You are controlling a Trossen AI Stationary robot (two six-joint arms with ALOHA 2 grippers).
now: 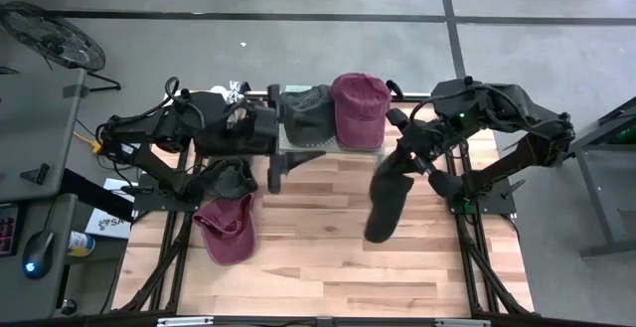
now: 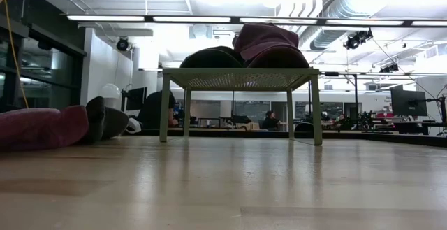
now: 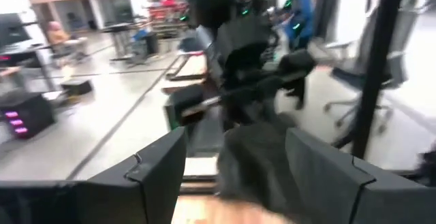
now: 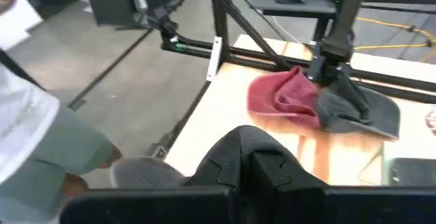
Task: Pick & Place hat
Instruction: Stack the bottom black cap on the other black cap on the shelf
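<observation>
A black hat (image 1: pixel 386 203) hangs from my right gripper (image 1: pixel 407 163), which is shut on it above the table's right half. My left gripper (image 1: pixel 288 166) stands open and level to the left of it, its fingers (image 3: pixel 157 173) wide apart, touching nothing. In the left wrist view the black hat (image 3: pixel 259 163) shows ahead between them. On a small green stand (image 2: pixel 241 78) at the far middle rest a dark grey hat (image 1: pixel 306 111) and a maroon hat (image 1: pixel 360 108). Another maroon hat (image 1: pixel 229 233) and a dark grey hat (image 1: pixel 231 178) lie on the table's left. My right gripper pinches the black hat's upper end (image 4: pixel 248 142) between its two shut fingers. They slant downward from the table's right side. The hat (image 1: pixel 383 223) hangs long and slack below the fingers. None of it shows at table height in the low view. Which part of the hat is held I cannot tell.
Bare wooden tabletop (image 1: pixel 328 267) lies in the near middle and right. The stand's legs (image 2: pixel 165 111) rest on the table's far part. Beyond the table's near edge stands a person (image 4: pixel 41 135), and a fan (image 1: pixel 55 34) is on the floor.
</observation>
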